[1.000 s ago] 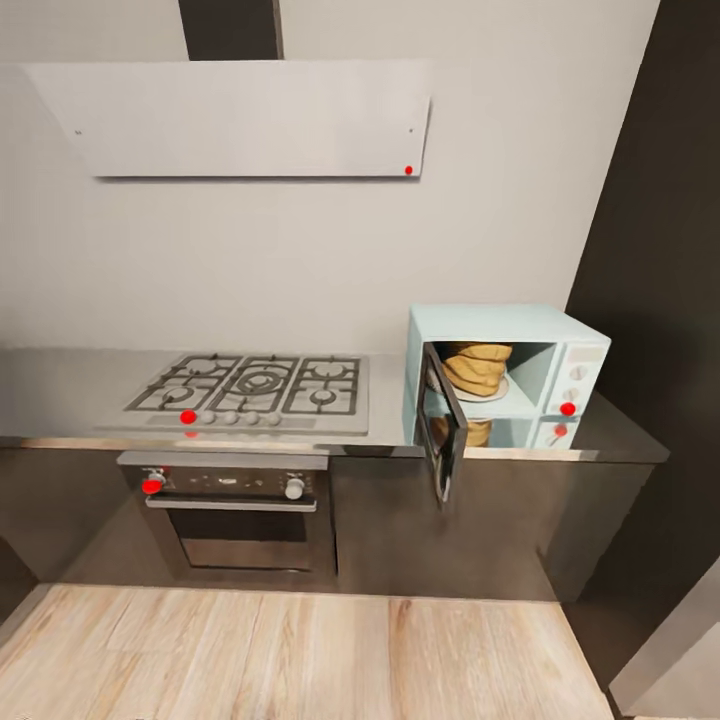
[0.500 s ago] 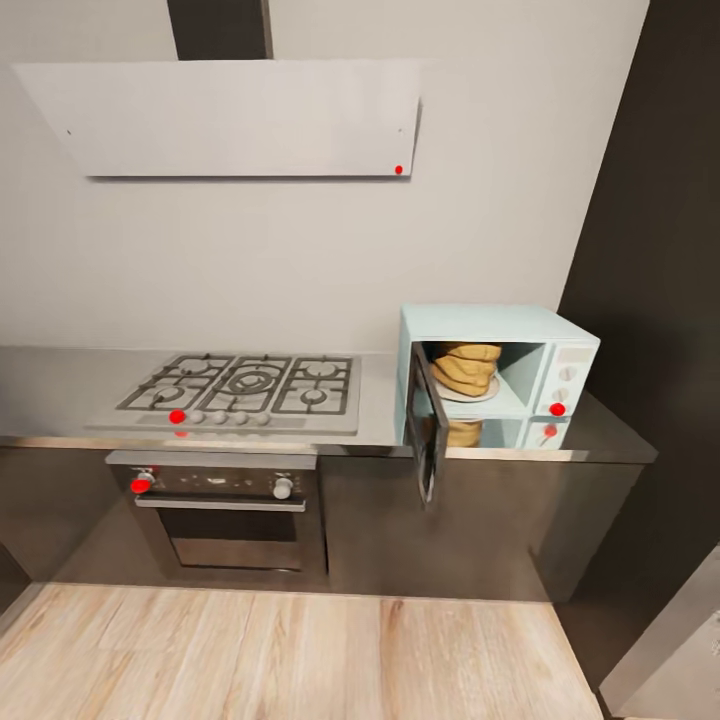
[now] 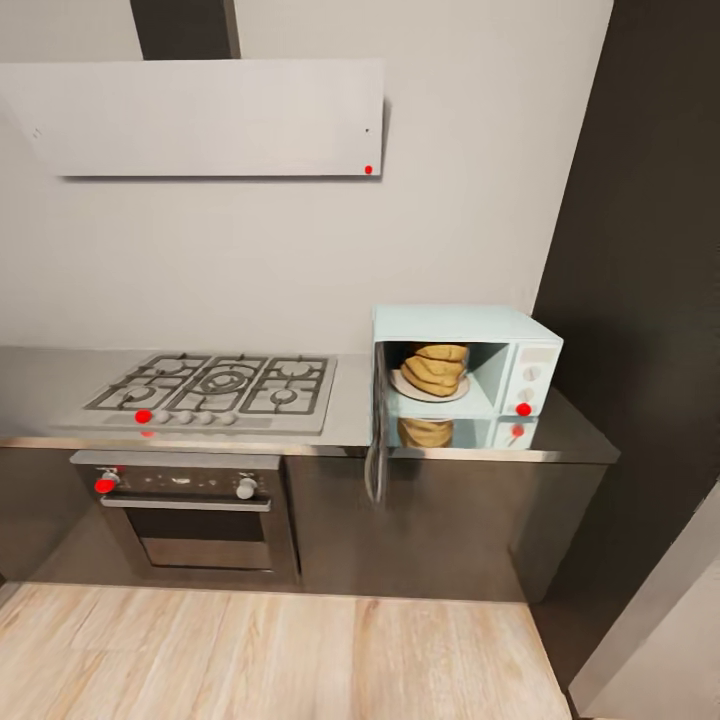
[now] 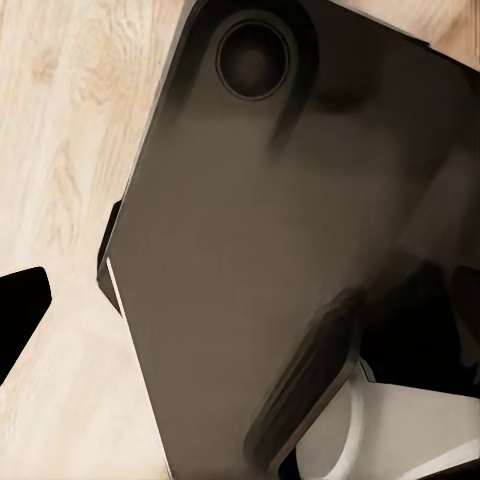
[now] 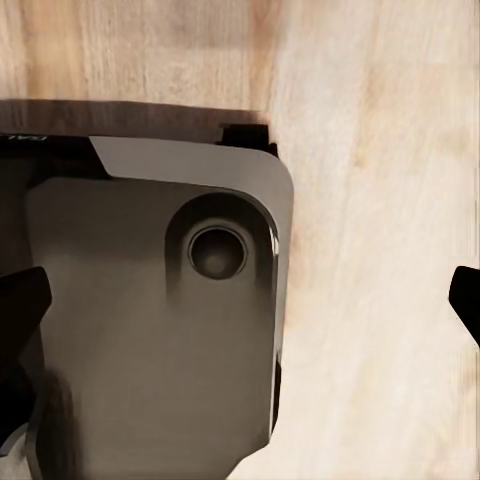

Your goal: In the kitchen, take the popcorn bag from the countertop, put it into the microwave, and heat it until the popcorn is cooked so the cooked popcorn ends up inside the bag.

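Note:
The mint-blue microwave [image 3: 465,360] stands on the grey countertop [image 3: 352,405] at the right end, its dark door [image 3: 377,445] swung open toward me and seen nearly edge-on. Inside, the golden-tan popcorn bag [image 3: 434,368] sits on a white plate. Its reflection shows on the counter below. In the left wrist view my left gripper [image 4: 240,320] hangs above the floor with a black fingertip [image 4: 20,310] at the edge. My right gripper [image 5: 250,310] is open, fingertips [image 5: 22,300] far apart, nothing between them.
A steel gas hob [image 3: 215,385] lies left of the microwave, over a built-in oven [image 3: 185,510], under a flat hood [image 3: 200,118]. A tall dark cabinet [image 3: 640,250] bounds the right. Light wood floor [image 3: 280,650] separates me from the cabinets. My dark base [image 5: 150,330] shows below both wrists.
The whole head picture has slid left, so the camera has turned or moved rightward. The microwave door stays open and the bag has not moved.

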Robot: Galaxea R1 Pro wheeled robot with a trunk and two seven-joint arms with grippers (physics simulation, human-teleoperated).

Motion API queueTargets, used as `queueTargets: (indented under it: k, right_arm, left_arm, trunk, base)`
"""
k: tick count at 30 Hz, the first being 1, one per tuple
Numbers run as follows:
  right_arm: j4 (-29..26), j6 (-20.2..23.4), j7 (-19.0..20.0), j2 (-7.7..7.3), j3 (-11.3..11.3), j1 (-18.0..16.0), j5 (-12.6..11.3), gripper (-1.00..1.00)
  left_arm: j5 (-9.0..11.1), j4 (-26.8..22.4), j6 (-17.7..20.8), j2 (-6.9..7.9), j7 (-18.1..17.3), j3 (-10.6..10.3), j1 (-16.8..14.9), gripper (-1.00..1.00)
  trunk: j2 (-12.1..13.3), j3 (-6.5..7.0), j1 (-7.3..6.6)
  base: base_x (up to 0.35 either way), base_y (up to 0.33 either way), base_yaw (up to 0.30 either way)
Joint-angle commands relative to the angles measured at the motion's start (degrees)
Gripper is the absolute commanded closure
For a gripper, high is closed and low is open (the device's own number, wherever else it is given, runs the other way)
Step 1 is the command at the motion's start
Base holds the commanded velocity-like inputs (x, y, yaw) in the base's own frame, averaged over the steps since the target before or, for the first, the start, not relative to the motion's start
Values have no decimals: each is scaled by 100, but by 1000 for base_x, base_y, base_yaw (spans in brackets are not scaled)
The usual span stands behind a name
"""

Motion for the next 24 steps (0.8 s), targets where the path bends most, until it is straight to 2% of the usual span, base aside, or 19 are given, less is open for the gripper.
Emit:
queueTargets:
  k: [1,7,11,12,15,18,21,22,24]
  right_arm:
    - [7,10,17,-2,-49,-6,59,-100]
    - [7,-48,9,-3,-49,-6,57,-100]
    - [7,-62,8,-2,-49,-6,57,-100]
    - [7,-64,8,-6,-49,-6,54,-100]
    - [7,-74,8,-4,-49,-6,51,-100]
    - [6,-76,8,-3,-49,-6,50,-100]
    - [7,-77,8,1,-49,-6,50,-100]
    - [6,-84,8,7,-49,-6,50,-100]
    - [6,-136,8,18,-49,-6,50,-100]
  left_arm:
    - [21,-7,-11,-2,3,15,2,-100]
    - [-15,-209,-13,39,9,-3,2,-100]
    - [-39,-657,0,158,9,-10,2,-100]
    - [-43,-887,25,211,10,-11,2,-100]
    - [-48,-2092,177,524,15,-2,2,-100]
    - [-38,-3178,700,812,32,6,-18,-100]
    - [-45,-3731,1197,931,29,12,-216,-100]
    - [-47,-3954,1409,953,33,14,-499,-100]
    - [-48,-4083,1569,959,36,14,-842,-100]
  trunk:
    - [-3,-5,0]
    - [-3,-5,0]
    - [-3,-5,0]
    - [-3,-5,0]
    - [-3,-5,0]
    - [-3,-5,0]
    - [-3,-5,0]
    - [-3,-5,0]
    - [-3,-5,0]
  base:
    - [0,-272,0]
    - [0,-27,0]
    - [0,-2,0]
    - [0,0,0]
    - [0,0,0]
    - [0,0,0]
    - [0,0,0]
    - [0,0,0]
    - [0,0,0]
